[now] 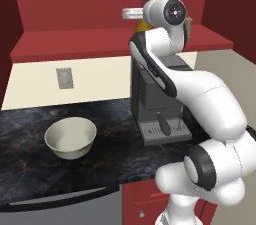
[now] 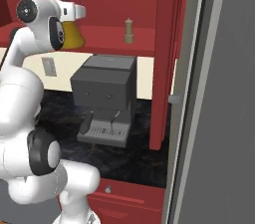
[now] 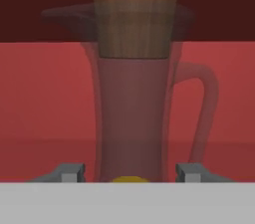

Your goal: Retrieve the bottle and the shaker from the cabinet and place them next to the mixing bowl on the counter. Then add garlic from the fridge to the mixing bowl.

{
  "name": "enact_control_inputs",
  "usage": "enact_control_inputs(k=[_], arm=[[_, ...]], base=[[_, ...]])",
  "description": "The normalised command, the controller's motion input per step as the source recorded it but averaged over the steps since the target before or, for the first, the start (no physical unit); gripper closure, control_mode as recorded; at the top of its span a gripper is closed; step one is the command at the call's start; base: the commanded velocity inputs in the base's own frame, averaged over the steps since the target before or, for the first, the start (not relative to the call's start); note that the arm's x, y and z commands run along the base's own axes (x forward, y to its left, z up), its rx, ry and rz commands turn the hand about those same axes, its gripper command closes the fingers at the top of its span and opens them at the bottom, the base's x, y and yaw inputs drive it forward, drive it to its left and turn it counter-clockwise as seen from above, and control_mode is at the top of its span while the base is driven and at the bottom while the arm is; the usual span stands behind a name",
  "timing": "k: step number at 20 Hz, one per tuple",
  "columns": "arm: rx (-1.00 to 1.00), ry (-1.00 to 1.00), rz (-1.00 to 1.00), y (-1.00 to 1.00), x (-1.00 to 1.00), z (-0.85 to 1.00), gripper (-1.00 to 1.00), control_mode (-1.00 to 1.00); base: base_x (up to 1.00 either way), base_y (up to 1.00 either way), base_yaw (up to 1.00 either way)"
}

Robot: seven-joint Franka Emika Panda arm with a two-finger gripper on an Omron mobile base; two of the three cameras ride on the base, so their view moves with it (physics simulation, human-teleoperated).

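Observation:
The bottle [image 3: 132,93] is clear glass with a side handle, a wooden cork and yellow liquid at its base. It stands on the red cabinet shelf [image 2: 104,39], and its yellow belly [image 2: 74,35] shows behind my arm. My gripper [image 3: 130,173] is open, one fingertip on each side of the bottle's neck, with a small gap on the left. The small brown shaker [image 2: 129,31] stands upright on the same shelf, to the right of the bottle. The cream mixing bowl [image 1: 70,137] sits on the dark counter, lower left.
A black coffee machine [image 2: 104,96] stands on the counter [image 1: 30,169] under the open cabinet. The grey fridge [image 2: 224,93] rises at the right. A red cabinet wall [image 2: 167,58] stands between shelf and fridge.

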Motion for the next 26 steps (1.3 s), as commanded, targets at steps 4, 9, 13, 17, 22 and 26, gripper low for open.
enact_control_inputs(k=[4, 9, 13, 17, 22, 26], arm=[[0.01, 0.0, 0.0, 0.09, -0.93, 0.0, 1.0, -1.0], [0.06, 0.0, -0.07, 0.22, -1.0, 0.02, 1.0, -1.0], [0.03, 0.0, -0.11, 0.39, -1.0, 0.01, 1.0, -1.0], [0.0, 0.0, -0.09, 0.43, -1.0, -0.14, 1.0, -1.0], [-0.01, 0.01, -0.04, 0.12, -1.0, -0.82, 1.0, -1.0], [-0.09, 0.0, -0.04, 0.0, -0.66, -0.96, 1.0, -1.0]], base=[[0.0, 0.0, 0.0], [0.0, 0.0, 0.0], [0.0, 0.0, 0.0], [0.0, 0.0, 0.0], [0.0, 0.0, 0.0], [0.0, 0.0, 0.0]])
